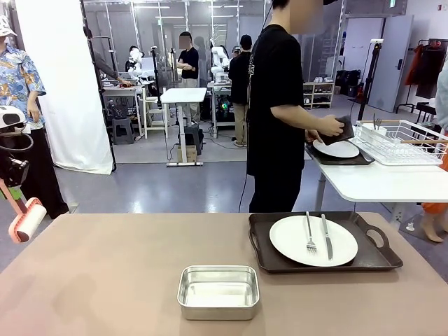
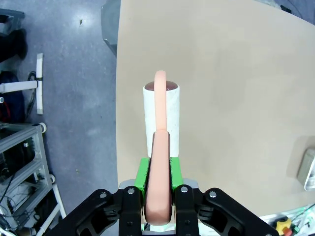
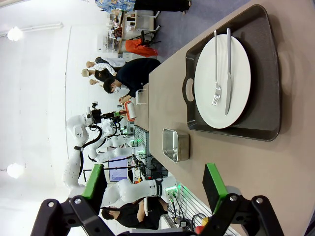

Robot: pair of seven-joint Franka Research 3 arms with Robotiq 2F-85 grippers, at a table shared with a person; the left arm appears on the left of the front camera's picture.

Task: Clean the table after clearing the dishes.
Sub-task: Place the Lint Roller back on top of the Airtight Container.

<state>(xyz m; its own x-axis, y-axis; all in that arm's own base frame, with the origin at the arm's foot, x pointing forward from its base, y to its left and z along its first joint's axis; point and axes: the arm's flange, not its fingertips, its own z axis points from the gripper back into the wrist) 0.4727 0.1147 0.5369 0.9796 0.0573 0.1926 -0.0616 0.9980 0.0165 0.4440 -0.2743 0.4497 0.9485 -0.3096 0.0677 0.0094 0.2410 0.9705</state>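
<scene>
Pinching a pink lint roller (image 2: pixel 161 115) in the left claw (image 2: pixel 158 172) at the desk's (image 1: pixel 105 280) left edge — right claw (image 3: pixel 155 182) spread wide. Resting at its right: plate (image 1: pixel 290 241), fork (image 1: pixel 309 234), knife (image 1: pixel 326 238) on a dark tray (image 1: pixel 378 259).

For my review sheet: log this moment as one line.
left gripper: shut on pink-handled white lint roller | right gripper: open, empty | round white plate: on dark handled tray, tan table

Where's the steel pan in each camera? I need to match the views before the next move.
Front view: steel pan at bottom centre, left of the tray.
Left wrist view: its corner at the right edge, low down.
Right wrist view: centre, below the tray's lower-left corner.
Shared landmark: the tan table it sits on.
</scene>
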